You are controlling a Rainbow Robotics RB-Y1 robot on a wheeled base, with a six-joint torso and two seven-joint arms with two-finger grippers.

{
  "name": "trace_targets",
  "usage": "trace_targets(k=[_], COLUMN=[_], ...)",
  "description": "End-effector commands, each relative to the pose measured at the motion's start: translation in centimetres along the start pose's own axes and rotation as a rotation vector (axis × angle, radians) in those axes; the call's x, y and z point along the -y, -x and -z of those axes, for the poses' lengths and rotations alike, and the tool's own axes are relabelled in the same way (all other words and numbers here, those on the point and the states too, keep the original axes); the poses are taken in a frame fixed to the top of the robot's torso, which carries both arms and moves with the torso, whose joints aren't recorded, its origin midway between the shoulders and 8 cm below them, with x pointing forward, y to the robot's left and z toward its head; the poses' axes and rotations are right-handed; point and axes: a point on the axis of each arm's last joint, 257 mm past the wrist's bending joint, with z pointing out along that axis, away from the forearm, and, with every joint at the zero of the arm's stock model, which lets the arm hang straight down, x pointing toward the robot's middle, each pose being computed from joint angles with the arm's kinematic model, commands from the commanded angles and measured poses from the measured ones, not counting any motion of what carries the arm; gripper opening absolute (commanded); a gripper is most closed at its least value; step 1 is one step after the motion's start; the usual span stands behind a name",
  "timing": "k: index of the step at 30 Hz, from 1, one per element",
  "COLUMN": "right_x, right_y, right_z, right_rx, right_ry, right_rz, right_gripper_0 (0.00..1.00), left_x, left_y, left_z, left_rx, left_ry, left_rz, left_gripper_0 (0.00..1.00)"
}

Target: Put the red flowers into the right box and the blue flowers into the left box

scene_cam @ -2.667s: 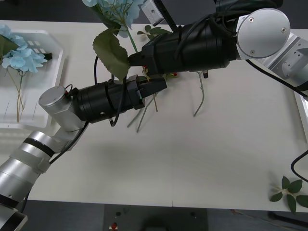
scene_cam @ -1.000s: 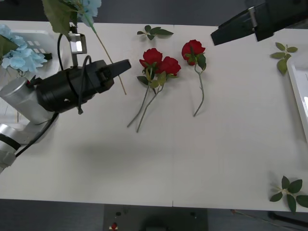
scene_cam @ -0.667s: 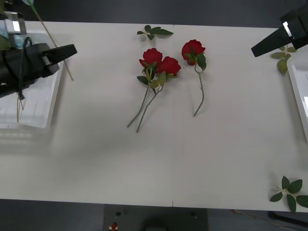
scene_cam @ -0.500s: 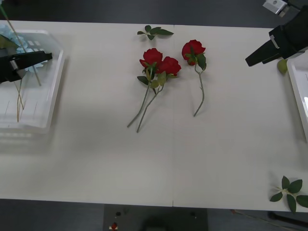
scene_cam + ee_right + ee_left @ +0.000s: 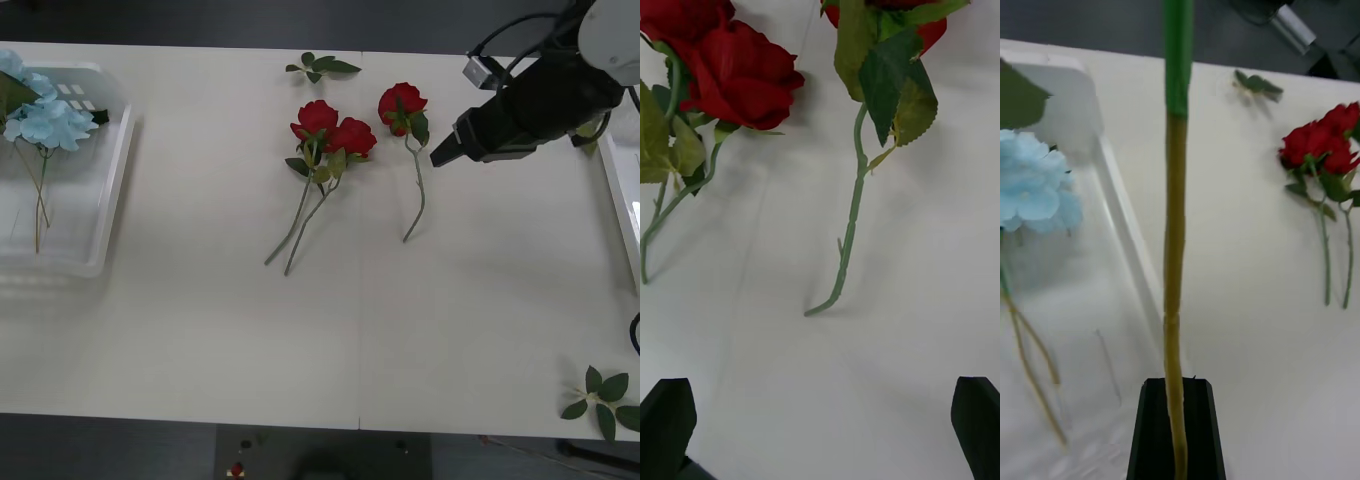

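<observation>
While the right arm reaches in low over the table (image 5: 330, 340) from the far right side, its gripper (image 5: 441, 158) points at the roses (image 5: 334, 133) and hangs just beside the lone one's stem, fingers (image 5: 668, 420) spread wide and holding nothing. Two of the roses lie together with stems crossing, the third just apart on the gripper's side, all near the table's far edge. A leaf sprig (image 5: 320, 67) lies beyond the roses, another (image 5: 602, 393) at the near right corner. Well to the left of the roses, the left gripper (image 5: 1175, 420) is clamped on a long stem (image 5: 1175, 225) that stands upright between its closed fingers, above the rim of the left box (image 5: 112, 160). Blue flowers (image 5: 42, 115) lie inside that box at its far end. A pale edge of the right box (image 5: 620, 200) shows beyond the right arm. Past the table the floor is dark.
</observation>
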Motion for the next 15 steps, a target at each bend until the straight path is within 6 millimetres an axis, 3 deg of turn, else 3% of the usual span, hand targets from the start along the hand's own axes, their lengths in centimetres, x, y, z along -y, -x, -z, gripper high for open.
trace_targets(k=[1,8,15], right_x=[-0.8,-0.4,-0.6], right_y=[2.7,4.1,5.6], right_z=[-0.3,-3.7,-7.2], right_rx=[0.066,0.129,0.194], right_ry=[-0.038,-0.074,-0.105], right_rz=[-0.008,-0.019,-0.024], right_gripper_0=[1.00,1.00,1.00], left_x=[-2.3,-6.8,-10.7], left_y=[2.3,2.6,3.9], left_z=[2.1,2.5,1.4], left_rx=[-0.036,-0.040,0.088], left_ry=[0.107,0.299,0.456], left_rz=[-0.012,0.119,0.221], left_gripper_0=[0.00,0.00,0.00])
